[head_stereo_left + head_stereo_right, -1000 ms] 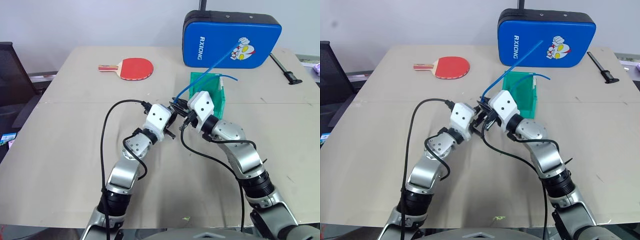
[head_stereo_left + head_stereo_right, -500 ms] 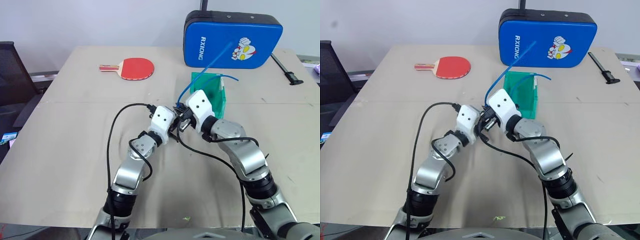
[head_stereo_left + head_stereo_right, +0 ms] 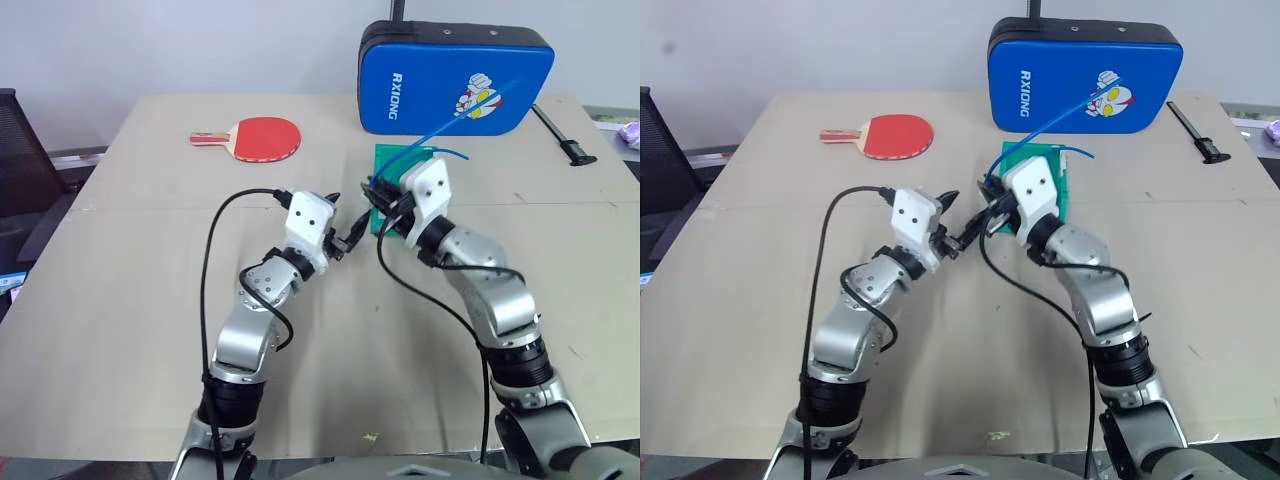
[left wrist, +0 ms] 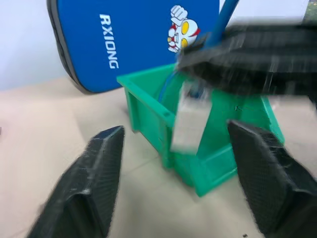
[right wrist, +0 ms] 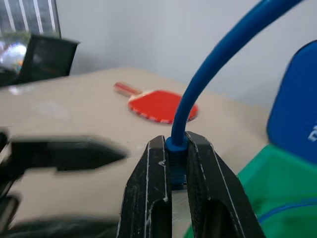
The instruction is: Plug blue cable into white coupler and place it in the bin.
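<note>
My right gripper (image 3: pixel 378 196) is shut on the plug end of the blue cable (image 3: pixel 462 108), which rises up and to the right in front of the padded case. The white coupler (image 4: pixel 189 124) hangs on that plug just below the right fingers, in front of the green bin (image 4: pixel 148 105). The bin (image 3: pixel 386 156) stands right behind my right hand, which hides most of it. My left gripper (image 3: pixel 345 226) is open just left of the right one, its fingers (image 4: pixel 101 168) spread wide with nothing between them.
A second blue cable (image 3: pixel 455 152) arches out of the bin. A large blue padded case (image 3: pixel 420 75) stands behind the bin. A red paddle (image 3: pixel 262 137) lies at the back left and a black tool (image 3: pixel 567 137) at the back right.
My left gripper has opened and let go of the coupler. My right gripper has lifted and moved right toward the bin, carrying the cable with the coupler on it.
</note>
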You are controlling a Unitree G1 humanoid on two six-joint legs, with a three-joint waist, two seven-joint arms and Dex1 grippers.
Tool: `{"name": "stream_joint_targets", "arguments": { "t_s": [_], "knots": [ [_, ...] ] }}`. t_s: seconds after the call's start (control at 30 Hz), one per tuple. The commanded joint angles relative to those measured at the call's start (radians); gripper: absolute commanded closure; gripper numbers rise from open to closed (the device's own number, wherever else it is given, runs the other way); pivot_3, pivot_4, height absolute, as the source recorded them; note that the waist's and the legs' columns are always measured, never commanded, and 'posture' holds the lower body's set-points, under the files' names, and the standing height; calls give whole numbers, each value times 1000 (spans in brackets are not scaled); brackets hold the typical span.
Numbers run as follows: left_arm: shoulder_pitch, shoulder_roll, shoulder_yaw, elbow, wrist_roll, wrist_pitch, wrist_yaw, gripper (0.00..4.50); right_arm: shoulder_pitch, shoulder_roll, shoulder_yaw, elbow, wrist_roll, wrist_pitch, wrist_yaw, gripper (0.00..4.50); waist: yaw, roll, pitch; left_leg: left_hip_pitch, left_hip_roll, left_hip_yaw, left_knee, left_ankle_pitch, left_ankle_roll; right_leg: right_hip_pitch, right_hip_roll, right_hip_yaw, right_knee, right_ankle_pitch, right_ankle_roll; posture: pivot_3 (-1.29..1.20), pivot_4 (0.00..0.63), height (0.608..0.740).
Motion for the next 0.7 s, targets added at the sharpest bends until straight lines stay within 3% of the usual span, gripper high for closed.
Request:
{"name": "stream_joint_targets", "arguments": {
  "t_s": [0.03,0.33,0.37,0.47,0.63,0.7],
  "knots": [
    [-77,41,57,-106,-97,101,-43,1308,-105,-26,-107,34,86,85,2,4500,2,0,0,0,0,0,0,0,0,0,1,0,0,0,0,0,150,740],
    [-224,63,126,-167,-277,324,-36,1308,-276,-109,-165,405,85,283,-25,4500,1,0,0,-2,-1,2,0,2,-3,-1,1,2,-2,0,0,0,150,740],
    [-227,74,124,-171,-284,340,-39,1278,-285,-114,-165,425,86,286,-23,3708,1,0,0,-3,-1,2,-1,2,-4,-2,1,2,-2,0,0,0,150,740],
    [-229,87,121,-173,-299,365,-32,1278,-304,-128,-165,463,75,271,-23,2592,0,0,0,-3,0,2,-3,2,-4,-4,0,2,-2,0,0,0,150,740],
    [-216,99,117,-173,-290,360,-19,1278,-273,-171,-185,398,62,252,-41,63,1,0,0,-4,0,2,-4,2,-4,-5,0,2,-2,0,0,0,150,740],
    [-202,107,120,-178,-287,355,-13,1278,-222,-215,-196,313,81,281,-18,23,7,0,0,-5,-1,2,-4,2,-4,-5,-2,2,-3,0,0,0,150,740]
  ]
}}
